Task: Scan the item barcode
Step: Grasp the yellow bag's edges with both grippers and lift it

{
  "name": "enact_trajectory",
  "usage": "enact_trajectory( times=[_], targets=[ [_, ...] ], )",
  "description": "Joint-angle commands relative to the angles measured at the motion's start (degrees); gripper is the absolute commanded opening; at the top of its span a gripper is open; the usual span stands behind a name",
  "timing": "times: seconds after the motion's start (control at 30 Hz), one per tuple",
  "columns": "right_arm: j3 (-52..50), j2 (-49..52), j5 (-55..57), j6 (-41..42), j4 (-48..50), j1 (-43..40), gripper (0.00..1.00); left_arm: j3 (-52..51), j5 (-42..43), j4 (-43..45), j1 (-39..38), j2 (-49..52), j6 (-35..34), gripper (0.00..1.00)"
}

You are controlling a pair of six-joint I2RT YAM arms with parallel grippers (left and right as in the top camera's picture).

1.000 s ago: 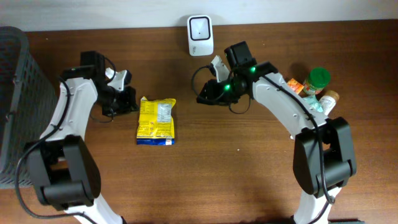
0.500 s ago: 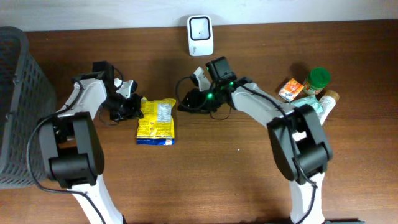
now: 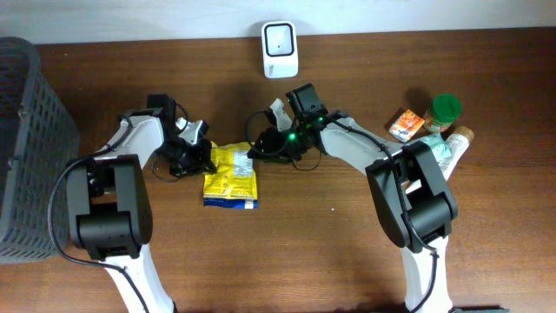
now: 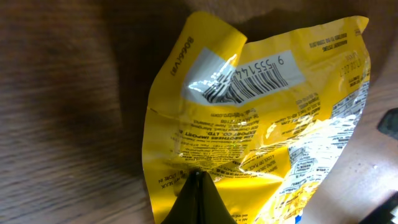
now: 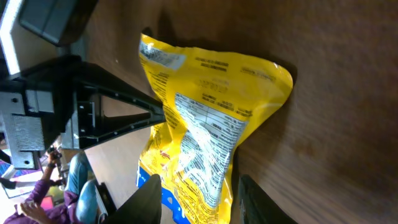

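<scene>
Snack pouch (image 3: 230, 174), crinkled glossy yellow foil; closed left pincer (image 4: 198, 179) touches it.

Dark mesh basket (image 3: 22, 130) at bench (image 3: 304, 252) left edge. Far right, close cluster: green-lidded jar (image 3: 445, 110), orange carton (image 3: 406, 124), pale bottle (image 3: 458, 139). Bench brown wood.

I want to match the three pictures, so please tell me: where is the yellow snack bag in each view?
Overhead: the yellow snack bag lies left of centre, between the two arms.
Left wrist: it fills the centre and right, barcode near the top.
Right wrist: centre, reaching the bottom edge.
Shared landmark: the black left fingers at the bag's edge.
</scene>
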Motion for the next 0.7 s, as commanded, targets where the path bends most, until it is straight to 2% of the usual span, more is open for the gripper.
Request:
enact_trajectory(
  times=[0.0, 0.13, 0.37, 0.5, 0.67],
  targets=[
    [-0.33, 1.29, 3.15, -0.37, -3.43, 0.55, 0.43, -4.2, -6.49, -0.7, -0.96, 5.03, -0.42, 0.0],
    [-0.33, 2.99, 3.1, -0.37, -4.76, 0.52, 0.47, -4.2, -6.51, -0.74, -0.96, 5.03, -0.39, 0.0],
    [-0.33, 8.04, -5.46, -0.31, -2.54, 1.27, 0.47, -4.2, -6.49, -0.74, -0.96, 5.03, -0.39, 0.0],
    [-0.33, 9.73, -6.08, 3.65, 1.44, 3.76, 0.47, -4.2, -6.47, -0.72, -0.96, 5.03, -0.39, 0.0],
    [-0.33, 11.58, -6.03, 11.98, 11.08, 6.25, 0.41, -4.2, -6.45, -0.74, -0.96, 5.03, -0.39, 0.0]
  ],
)
